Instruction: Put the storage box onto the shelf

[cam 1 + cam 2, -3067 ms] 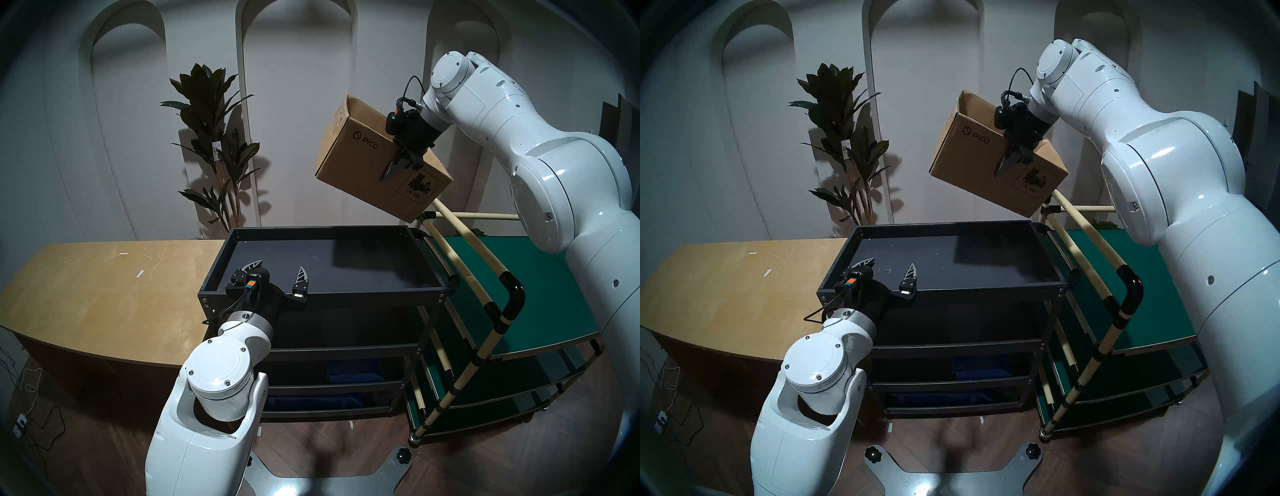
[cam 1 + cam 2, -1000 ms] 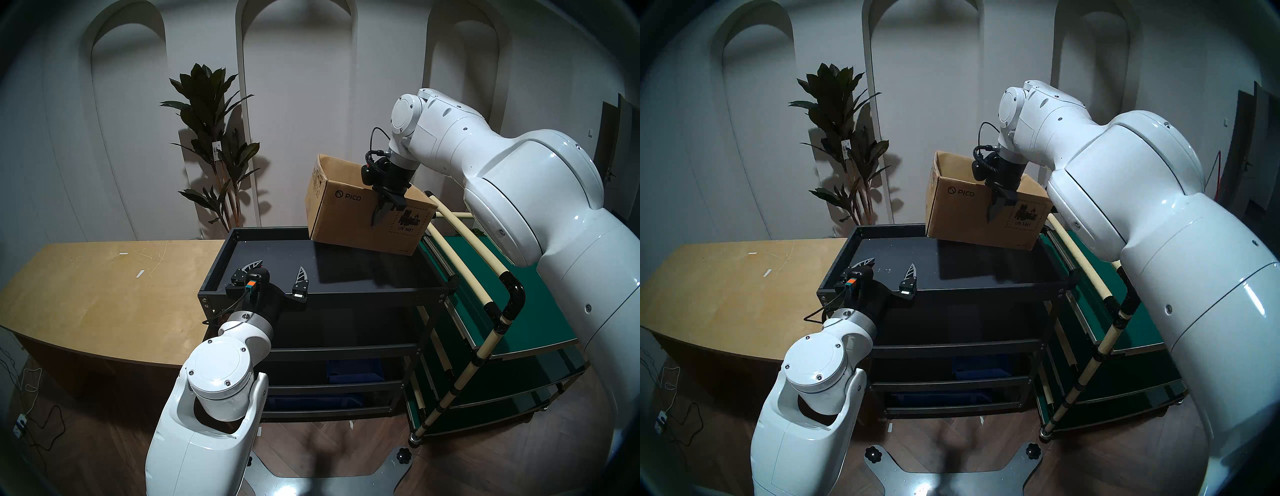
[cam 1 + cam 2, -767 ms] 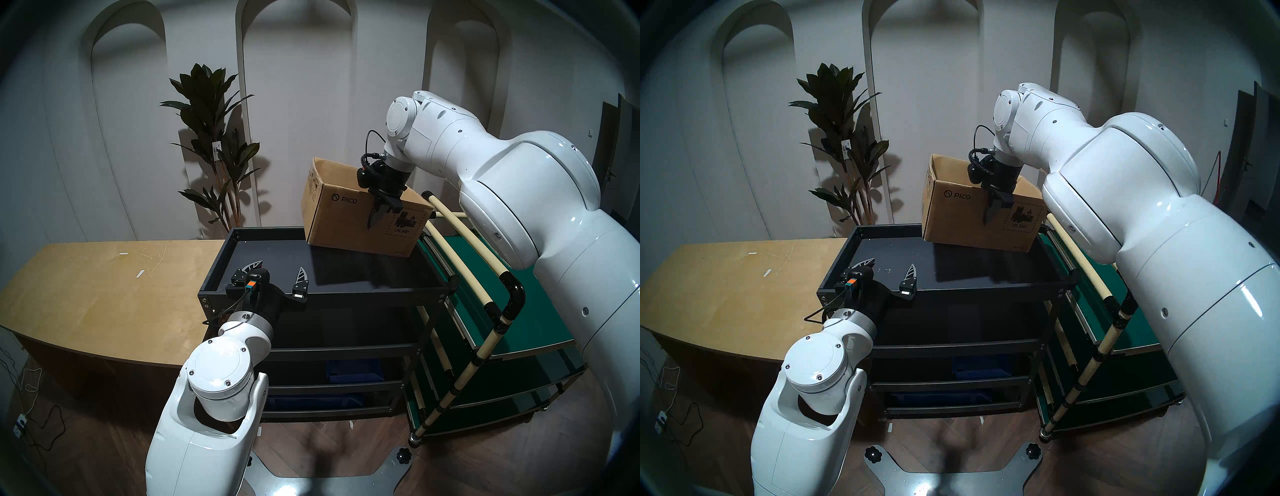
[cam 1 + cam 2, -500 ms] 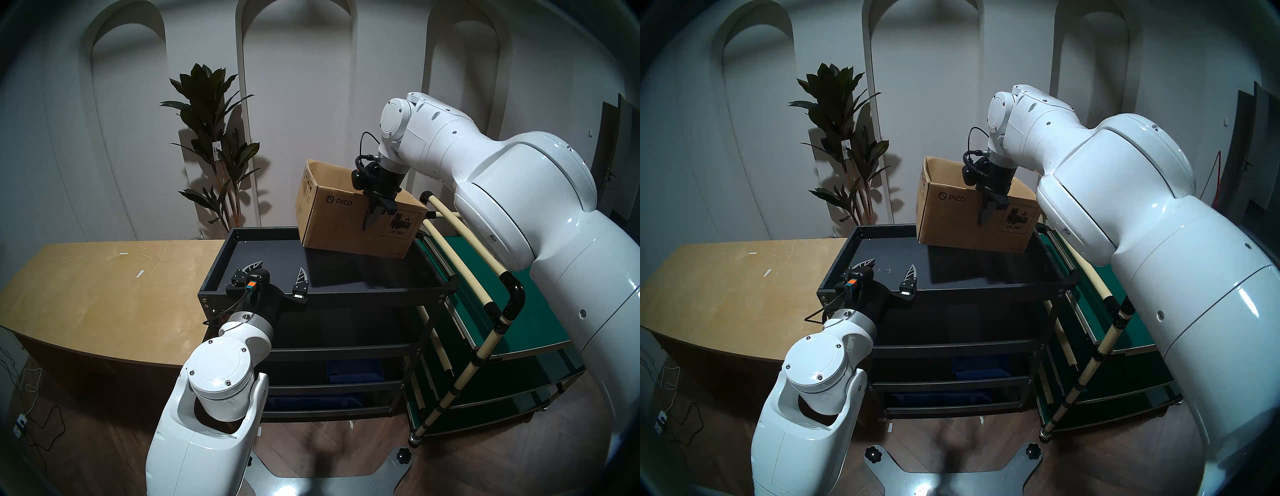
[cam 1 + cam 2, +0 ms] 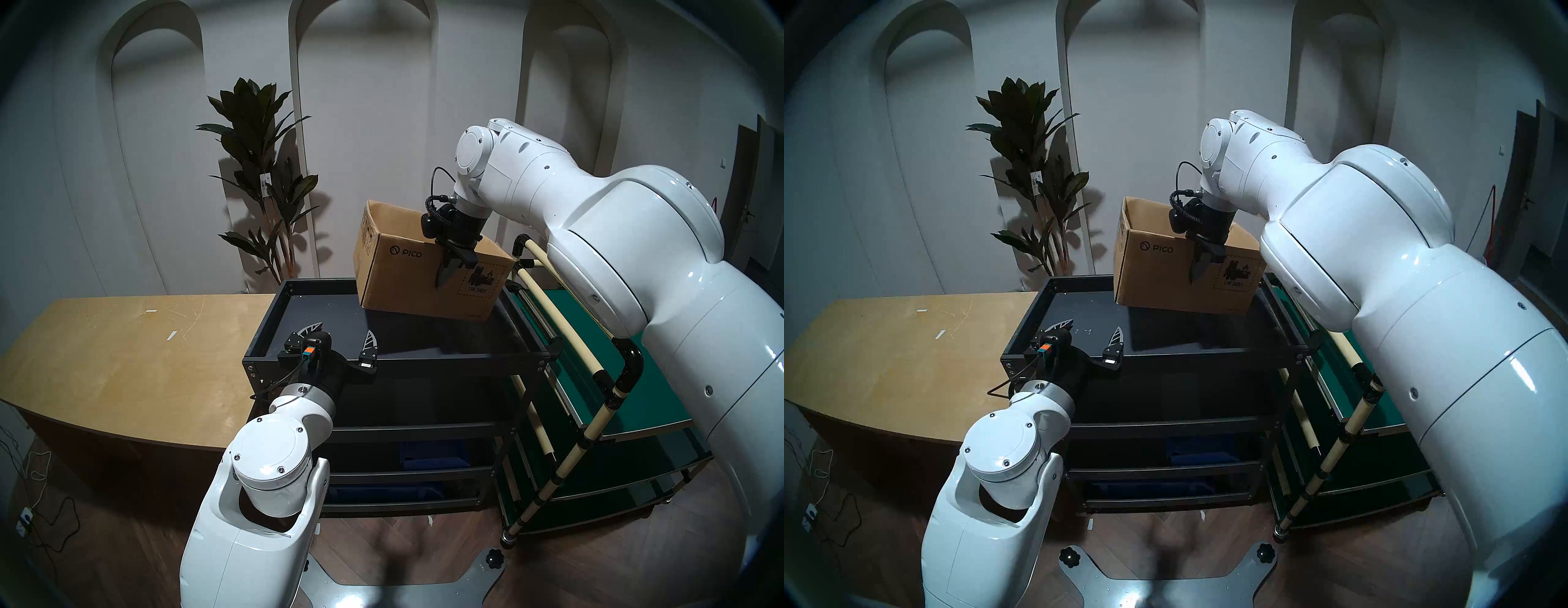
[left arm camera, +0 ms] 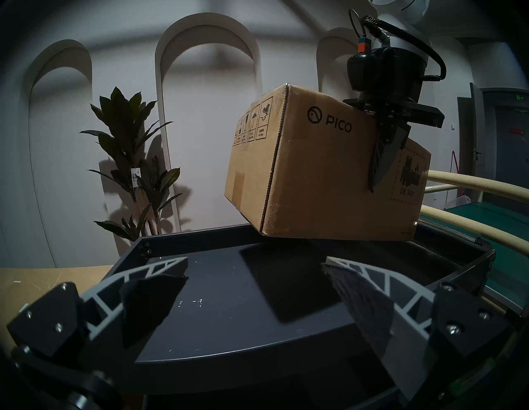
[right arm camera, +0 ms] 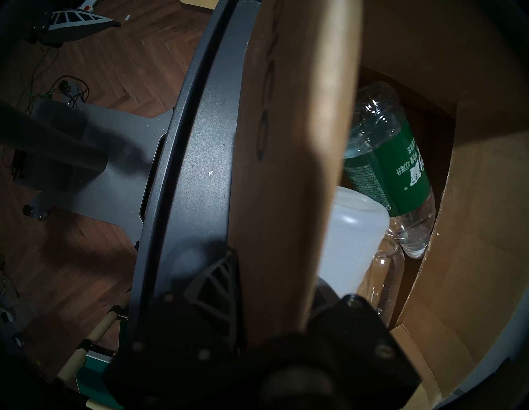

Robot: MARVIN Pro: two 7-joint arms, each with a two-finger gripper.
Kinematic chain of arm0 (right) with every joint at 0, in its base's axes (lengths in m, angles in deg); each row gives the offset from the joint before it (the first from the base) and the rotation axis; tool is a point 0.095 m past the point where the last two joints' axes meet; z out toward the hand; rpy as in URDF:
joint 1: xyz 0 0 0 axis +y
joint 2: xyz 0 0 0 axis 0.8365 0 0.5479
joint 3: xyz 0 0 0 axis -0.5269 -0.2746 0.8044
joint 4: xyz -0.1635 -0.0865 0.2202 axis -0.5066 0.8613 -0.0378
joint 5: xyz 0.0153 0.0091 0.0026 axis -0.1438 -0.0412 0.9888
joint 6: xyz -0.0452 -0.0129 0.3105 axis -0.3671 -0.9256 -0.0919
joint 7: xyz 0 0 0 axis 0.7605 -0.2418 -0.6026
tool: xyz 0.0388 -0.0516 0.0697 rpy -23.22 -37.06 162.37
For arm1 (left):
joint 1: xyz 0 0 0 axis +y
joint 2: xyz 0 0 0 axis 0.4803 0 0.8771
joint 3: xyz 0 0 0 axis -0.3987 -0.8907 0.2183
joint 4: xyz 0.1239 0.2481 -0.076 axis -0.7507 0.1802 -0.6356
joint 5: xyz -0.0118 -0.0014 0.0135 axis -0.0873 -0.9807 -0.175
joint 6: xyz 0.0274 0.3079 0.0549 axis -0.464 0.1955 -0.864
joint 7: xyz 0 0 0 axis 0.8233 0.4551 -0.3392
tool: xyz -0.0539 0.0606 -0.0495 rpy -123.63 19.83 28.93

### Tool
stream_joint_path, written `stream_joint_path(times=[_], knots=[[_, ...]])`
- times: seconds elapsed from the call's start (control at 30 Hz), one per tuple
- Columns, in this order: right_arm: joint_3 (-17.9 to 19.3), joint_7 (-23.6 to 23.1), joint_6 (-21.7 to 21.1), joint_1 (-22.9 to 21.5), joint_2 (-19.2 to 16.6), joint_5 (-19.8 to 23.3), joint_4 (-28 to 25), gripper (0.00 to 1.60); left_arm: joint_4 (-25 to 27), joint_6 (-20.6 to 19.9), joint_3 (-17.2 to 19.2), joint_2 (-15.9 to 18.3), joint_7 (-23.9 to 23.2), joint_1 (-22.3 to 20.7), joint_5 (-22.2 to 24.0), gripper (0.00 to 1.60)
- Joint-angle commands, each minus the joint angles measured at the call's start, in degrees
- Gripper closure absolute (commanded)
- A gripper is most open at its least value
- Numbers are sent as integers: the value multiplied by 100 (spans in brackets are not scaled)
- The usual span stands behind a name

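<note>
Brown corrugated cardboard box, printed in black: round logo and "PICO", dashed-border hazard mark reading "UN 3481", a row of small handling symbols on the end face. Matte black metal rack, a few pale specks on the top tray. Clear plastic bottle inside the box, green label with white lettering; milky white translucent jug beside it. Glossy white arm shells, black grippers with grey-and-white ribbed fingers. Green decks and cream tubes with black joints on the cart. Tan wooden table. Dark green plant against a grey-white arched wall.
</note>
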Motion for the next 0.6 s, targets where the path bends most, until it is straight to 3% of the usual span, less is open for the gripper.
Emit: stream_joint_path(times=[0.0,0.57], knots=[[20,4,-47,-108,52,41,-93,160,69,22,4,-9,1,-48,0,0],[48,4,-187,59,216,61,-93,160,10,24,4,-11,2,-53,-3,0]])
